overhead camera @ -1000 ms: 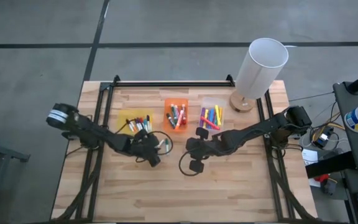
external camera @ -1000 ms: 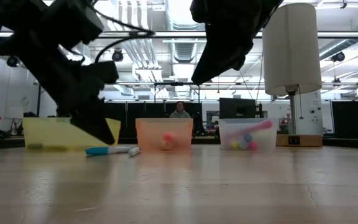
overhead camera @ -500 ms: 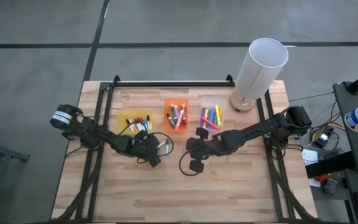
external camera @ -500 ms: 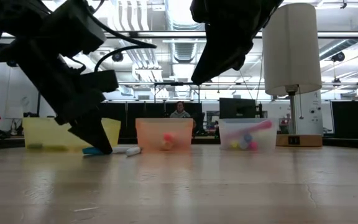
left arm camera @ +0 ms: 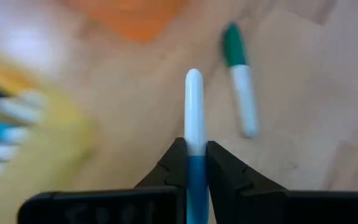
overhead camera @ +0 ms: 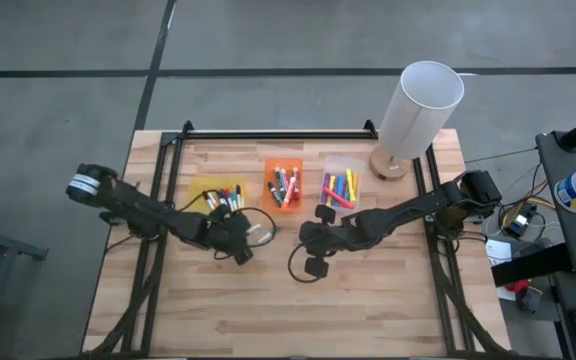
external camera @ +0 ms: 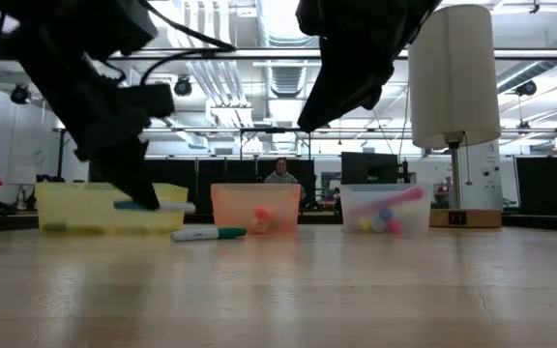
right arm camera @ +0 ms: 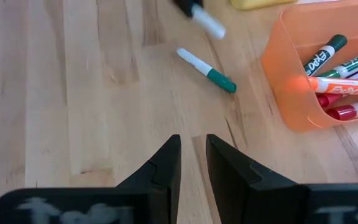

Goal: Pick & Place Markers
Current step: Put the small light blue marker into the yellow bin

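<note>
The left gripper (left arm camera: 192,163) is clamped on a blue-capped white marker (left arm camera: 193,112), holding it off the table in front of the yellow bin (external camera: 66,208). The right gripper (right arm camera: 192,163) hangs narrowly parted with nothing between its fingers. Past it, a green-capped marker (right arm camera: 206,70) lies on the wooden table (overhead camera: 368,300), with more markers in the orange bin (right arm camera: 303,81) and clear bin (overhead camera: 340,185).

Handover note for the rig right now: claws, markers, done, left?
Left claw: shut on a blue-capped white marker, lifted off the wooden table beside the yellow translucent bin.
Right claw: empty, nearly closed, hanging above mid-table.
Done: markers fill the yellow, orange and clear bins.
Left: bin the held marker, then the green-capped marker lying loose before the orange bin.
</note>
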`<state>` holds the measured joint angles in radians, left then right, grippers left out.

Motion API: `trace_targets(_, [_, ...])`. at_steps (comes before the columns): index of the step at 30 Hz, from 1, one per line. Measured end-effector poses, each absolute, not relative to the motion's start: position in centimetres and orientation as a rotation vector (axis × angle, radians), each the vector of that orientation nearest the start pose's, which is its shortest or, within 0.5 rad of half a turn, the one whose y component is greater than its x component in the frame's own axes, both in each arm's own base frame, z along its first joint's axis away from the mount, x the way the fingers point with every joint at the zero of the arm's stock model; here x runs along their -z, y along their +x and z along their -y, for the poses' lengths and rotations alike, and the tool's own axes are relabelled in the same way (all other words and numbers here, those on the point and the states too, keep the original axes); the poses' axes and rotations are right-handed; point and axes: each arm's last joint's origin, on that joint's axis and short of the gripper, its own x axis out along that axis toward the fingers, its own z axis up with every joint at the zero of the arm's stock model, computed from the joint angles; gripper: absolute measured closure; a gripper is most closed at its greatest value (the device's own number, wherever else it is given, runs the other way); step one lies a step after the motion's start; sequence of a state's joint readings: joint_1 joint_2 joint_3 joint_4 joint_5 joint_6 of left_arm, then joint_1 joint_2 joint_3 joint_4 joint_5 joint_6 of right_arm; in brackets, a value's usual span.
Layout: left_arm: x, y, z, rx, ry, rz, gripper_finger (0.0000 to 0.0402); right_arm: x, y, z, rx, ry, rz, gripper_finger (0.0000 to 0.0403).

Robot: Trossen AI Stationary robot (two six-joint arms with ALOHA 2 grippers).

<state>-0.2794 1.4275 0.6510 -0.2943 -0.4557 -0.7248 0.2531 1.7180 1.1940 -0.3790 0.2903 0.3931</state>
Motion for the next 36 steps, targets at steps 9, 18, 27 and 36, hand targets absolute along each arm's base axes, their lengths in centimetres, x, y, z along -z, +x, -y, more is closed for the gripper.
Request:
trace_targets(9, [-19.6, 19.8, 3.8, -0.743, -0.198, -0.839, 0.0369, -21.8, 35.0, -8.2, 0.204, 0.125, -0.846, 0.0335])
trace_targets(18, [-19.5, 17.8, 1.5, -0.866, -0.209, -0.846, 0.0368, -21.7, 35.2, -8.2, 0.198, 0.135, -0.817, 0.0335])
trace_targets(27, [-19.2, 17.8, -1.0, -0.937, -0.185, -0.914, 0.0367, -21.6, 35.2, -8.2, 0.197, 0.136, -0.812, 0.0335])
trace_targets(36, [-19.2, 17.8, -3.0, -0.964, -0.286, -0.943, 0.0367, -21.6, 35.2, -8.2, 0.197, 0.137, -0.811, 0.0335])
